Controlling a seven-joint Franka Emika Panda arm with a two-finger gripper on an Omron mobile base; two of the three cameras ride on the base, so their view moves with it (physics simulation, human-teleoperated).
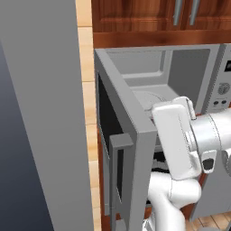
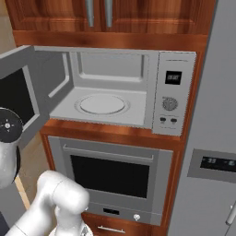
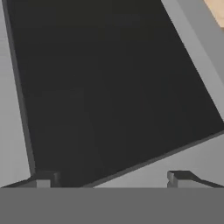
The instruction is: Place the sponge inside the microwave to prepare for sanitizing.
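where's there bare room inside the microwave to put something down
The microwave stands with its door swung wide. Its round turntable lies bare, bordered by the back wall, the left wall and the button panel side; the floor strip in front of it is bare too. It is crowded at the door, where the open gripper faces the dark window.

The arm (image 1: 173, 194) is glossy white with rounded links and thin grey joint seams. A boxy white hand (image 1: 176, 137) sits at its end. The fingertips (image 3: 177, 178) are small and dark grey.
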